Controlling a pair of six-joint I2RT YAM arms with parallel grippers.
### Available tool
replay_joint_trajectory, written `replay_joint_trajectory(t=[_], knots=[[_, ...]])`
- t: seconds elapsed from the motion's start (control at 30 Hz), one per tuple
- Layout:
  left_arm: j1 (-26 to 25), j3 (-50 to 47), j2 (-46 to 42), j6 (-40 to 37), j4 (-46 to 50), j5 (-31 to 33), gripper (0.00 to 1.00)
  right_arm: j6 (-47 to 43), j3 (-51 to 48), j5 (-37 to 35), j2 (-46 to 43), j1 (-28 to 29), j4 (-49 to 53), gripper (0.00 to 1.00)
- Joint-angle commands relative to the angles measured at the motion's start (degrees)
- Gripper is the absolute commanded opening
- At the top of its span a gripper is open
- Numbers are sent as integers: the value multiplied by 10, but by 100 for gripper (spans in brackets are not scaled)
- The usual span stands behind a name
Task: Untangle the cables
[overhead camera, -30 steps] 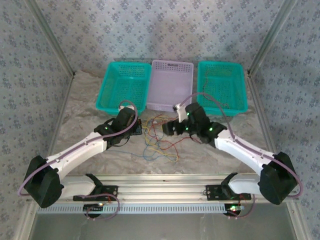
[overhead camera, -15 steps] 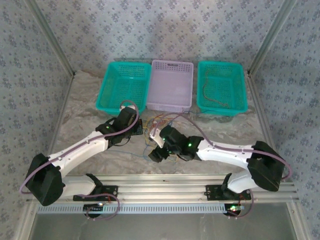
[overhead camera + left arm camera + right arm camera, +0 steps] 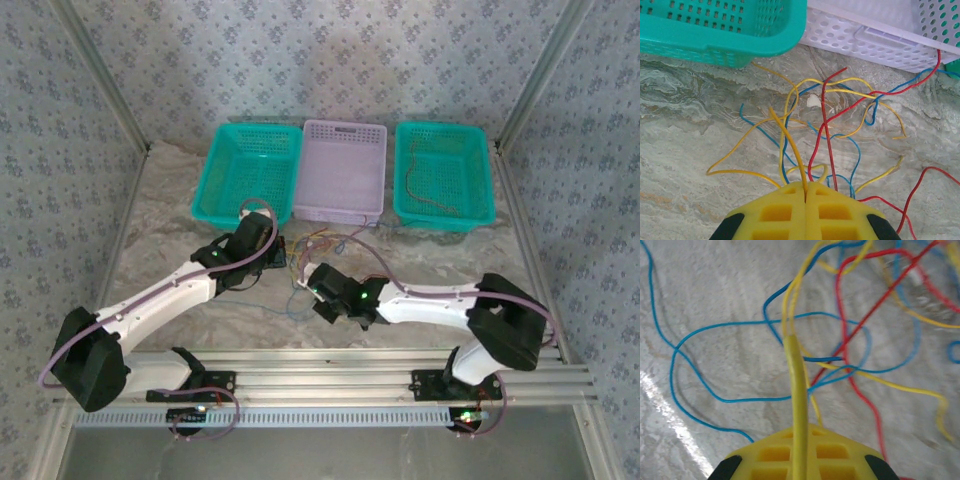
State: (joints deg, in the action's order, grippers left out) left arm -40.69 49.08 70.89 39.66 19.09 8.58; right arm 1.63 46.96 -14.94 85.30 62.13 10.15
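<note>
Left of centre in the top view: left gripper (image 3: 272, 262) fully closed. Its wrist view shows the pads pinched on a yellow cable (image 3: 790, 145) at the seam.

Centre: cables (image 3: 303, 268) in a loose yellow, red and blue knot on the table (image 3: 170, 240), between the two grippers and just below the left basket (image 3: 250, 170) and middle basket (image 3: 342, 170).

Right of the knot: right gripper (image 3: 313, 283) closed too, with a yellow strand (image 3: 798, 390) running into its jaws. Cannot tell whether both hold the same cable.

Upper right: one strand (image 3: 412, 180) lies in the right basket (image 3: 455, 165).

Risks:
- Blue and red loops cross both held strands. A straight pull apart would likely cinch them or drag the whole knot.
- The wire is fine and may slip from the pads.
- A red cable (image 3: 939, 60) reaches the middle basket's wall and could snag there.
- The grippers sit near each other, so a bump is possible.

Room: baskets close off the upper edge and a rail the lower. Bare table lies at far left and at right. The right forearm lies low across the lower right.
</note>
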Motion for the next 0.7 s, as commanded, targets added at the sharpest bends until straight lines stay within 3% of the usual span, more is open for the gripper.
replay_joint_trajectory(t=[0.0, 0.3, 0.5, 0.67], knots=[[-5, 8, -12, 0, -5, 0, 0, -6, 19, -57, -92, -29, 39, 0], [-5, 0, -10, -3, 0, 5, 0, 101, 48, -49, -302, -186, 91, 0], [-5, 1, -4, -9, 6, 10, 0, 155, 116, -5, -359, -322, 142, 0], [-5, -2, -4, -13, 12, 20, 0, 194, 168, 78, -365, -421, 164, 0]])
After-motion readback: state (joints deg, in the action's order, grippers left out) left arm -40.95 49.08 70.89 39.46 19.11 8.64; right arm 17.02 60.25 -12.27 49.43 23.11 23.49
